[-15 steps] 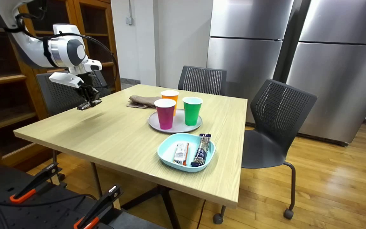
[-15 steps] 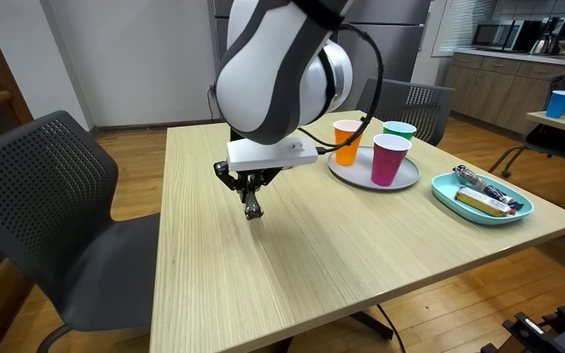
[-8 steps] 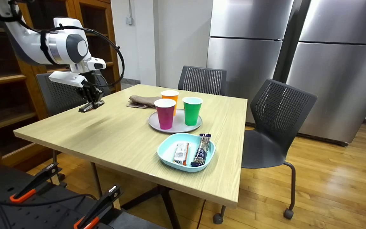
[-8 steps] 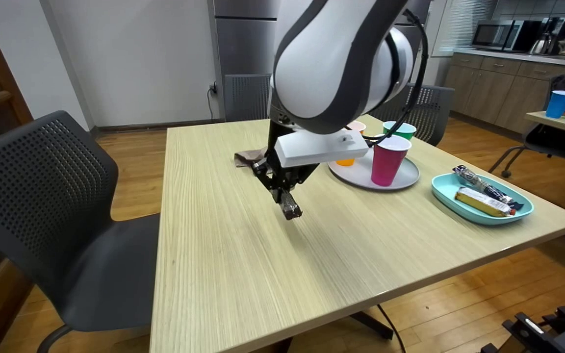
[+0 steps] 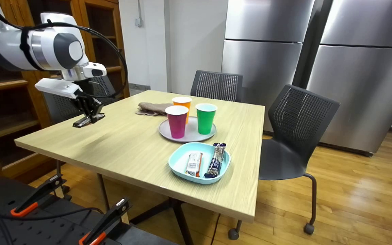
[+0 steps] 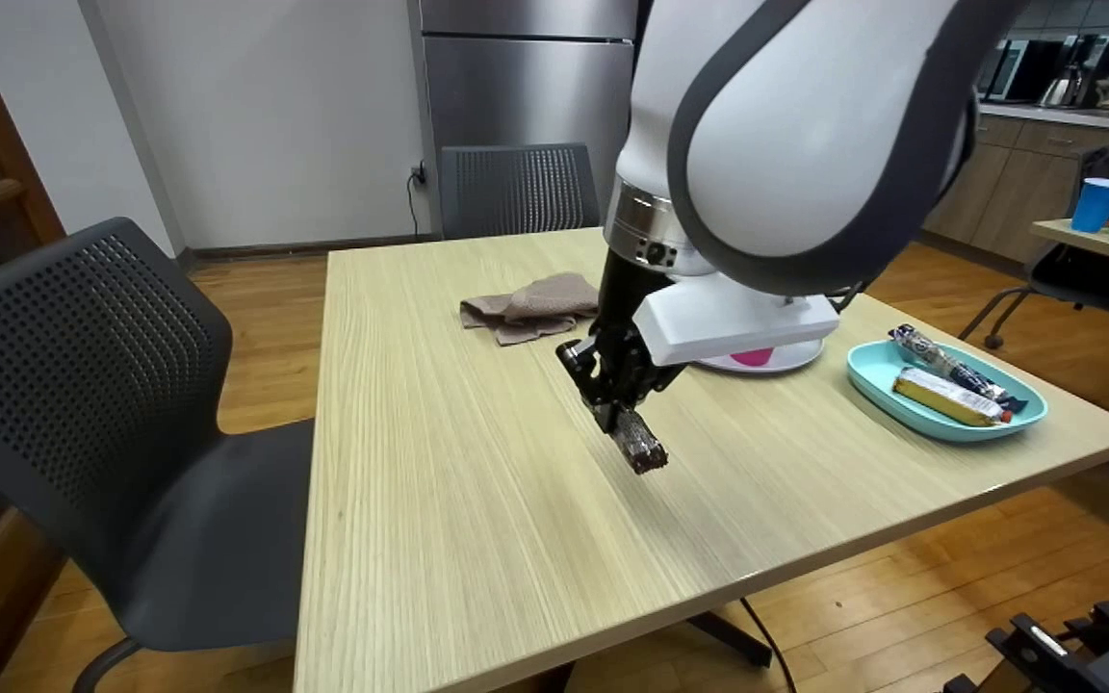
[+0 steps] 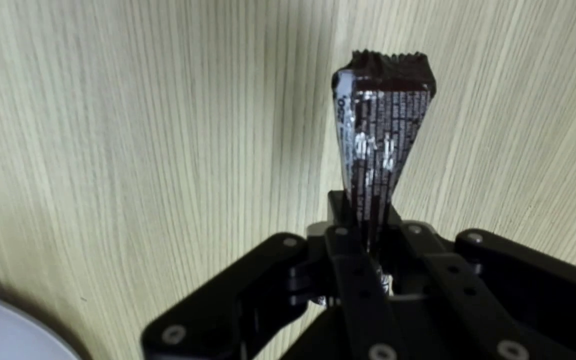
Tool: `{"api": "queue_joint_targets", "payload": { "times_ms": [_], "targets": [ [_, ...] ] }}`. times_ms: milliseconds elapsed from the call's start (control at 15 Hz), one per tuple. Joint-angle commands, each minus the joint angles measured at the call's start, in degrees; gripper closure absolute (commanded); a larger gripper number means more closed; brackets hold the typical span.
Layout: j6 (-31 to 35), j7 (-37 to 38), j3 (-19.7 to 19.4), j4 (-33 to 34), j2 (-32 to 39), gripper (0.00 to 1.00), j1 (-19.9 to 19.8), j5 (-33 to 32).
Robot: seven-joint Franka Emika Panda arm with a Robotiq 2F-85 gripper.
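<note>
Pinching a dark-wrapped bar above the table, gripper nearly closed on it. In an exterior view: teal dish right, brown cloth far and left.

The arm reaches over the table, its links carried high above the surface. The wrist is directed downward and stands well off the table. A white housing is mounted at the wrist, above table level. The black cable follows the arm and loops out past the wrist, clear of the table. The gripper hangs above the table, roughly vertical with a slight tilt, tips facing down. Its fingers are drawn close together in the clamped position, raised off the table.
</note>
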Motion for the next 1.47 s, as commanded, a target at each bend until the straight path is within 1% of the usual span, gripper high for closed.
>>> {"api": "queue_joint_targets", "payload": {
  "times_ms": [0,67,400,600,867,1000,1133,1400],
  "targets": [
    [2.4,-1.68,3.07,-7.66,-6.27,0.96,-4.07,0.95],
    [3.03,-2.13,3.03,-9.21,-7.39,0.96,-4.85,0.72],
    [4.46,-7.31,6.69,-14.8,-12.18,0.96,-12.83,3.54],
    [4.38,-11.84,8.98,-16.83,-14.62,0.96,-18.01,7.1],
    [3.15,-18.87,10.72,-17.57,-16.63,0.96,-23.12,12.81],
    [2.51,-22.36,10.59,-17.35,-17.06,0.96,-24.87,14.93],
    [2.34,-25.61,9.51,-16.76,-16.77,0.96,-25.94,17.09],
    [2.98,-28.94,7.45,-15.95,-15.8,0.96,-28.68,17.86]
  ]
}}
